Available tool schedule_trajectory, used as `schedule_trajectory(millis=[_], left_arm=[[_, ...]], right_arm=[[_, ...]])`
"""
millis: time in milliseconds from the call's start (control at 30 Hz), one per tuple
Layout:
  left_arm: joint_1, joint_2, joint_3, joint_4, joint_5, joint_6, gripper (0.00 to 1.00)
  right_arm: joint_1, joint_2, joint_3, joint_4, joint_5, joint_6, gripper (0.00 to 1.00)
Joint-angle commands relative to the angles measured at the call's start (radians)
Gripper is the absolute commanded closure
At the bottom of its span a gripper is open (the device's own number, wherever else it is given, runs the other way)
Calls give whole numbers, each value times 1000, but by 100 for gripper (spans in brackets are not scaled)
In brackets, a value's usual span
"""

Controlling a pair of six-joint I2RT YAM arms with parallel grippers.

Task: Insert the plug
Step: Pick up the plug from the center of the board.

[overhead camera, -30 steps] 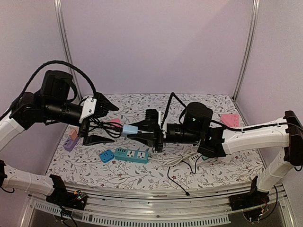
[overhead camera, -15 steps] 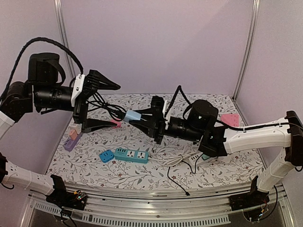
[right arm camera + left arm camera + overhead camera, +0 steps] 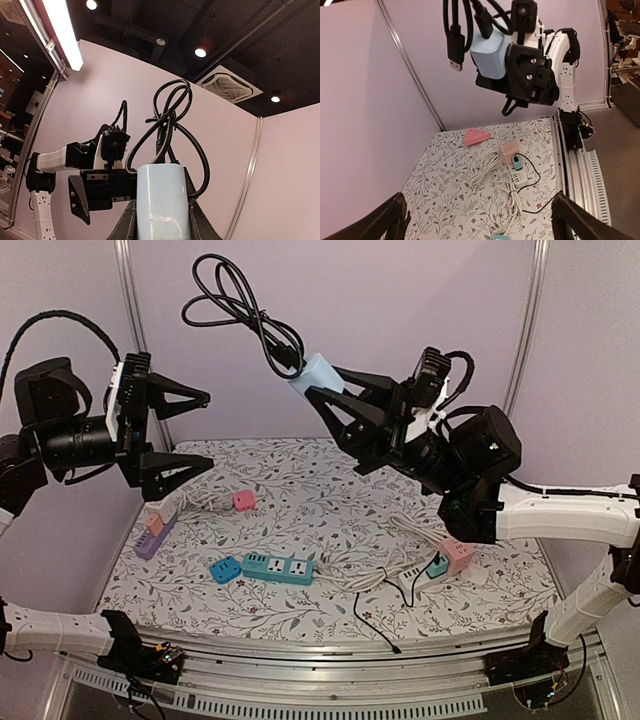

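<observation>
Floral tabletop (image 3: 330,510) sits well below the action. Right jaws clamped on blue charger (image 3: 318,373), held high; left jaws wide apart, empty. Risk: loose black cable (image 3: 454,40) snags an arm or twists the charger before it reaches the power strip (image 3: 278,567).

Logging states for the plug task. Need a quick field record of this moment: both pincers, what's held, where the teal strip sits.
right pincer: shut on the light blue plastic charger block, high above the table
black cable: looped above the block, USB end hanging free
left pincer: open, empty, high at the left side
teal power strip: flat on the floral table, near the front edge
small blue cube adapter: beside the strip's left end
insertion: not yet done, block far from any socket
</observation>
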Motion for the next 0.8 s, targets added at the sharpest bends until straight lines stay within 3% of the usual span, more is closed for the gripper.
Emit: schedule_trajectory(millis=[0, 267, 600, 767], left_arm=[[-7, 40, 7, 66, 145, -107, 2], [-134, 122, 98, 102, 183, -92, 17], [-156, 141, 117, 94, 179, -83, 51], [-165, 152, 125, 95, 171, -78, 52]], right_arm=[[37, 90, 84, 51, -141, 23, 100], [68, 163, 149, 32, -176, 30, 100], [76, 198, 162, 8, -176, 30, 100], [76, 230, 188, 11, -193, 63, 100]])
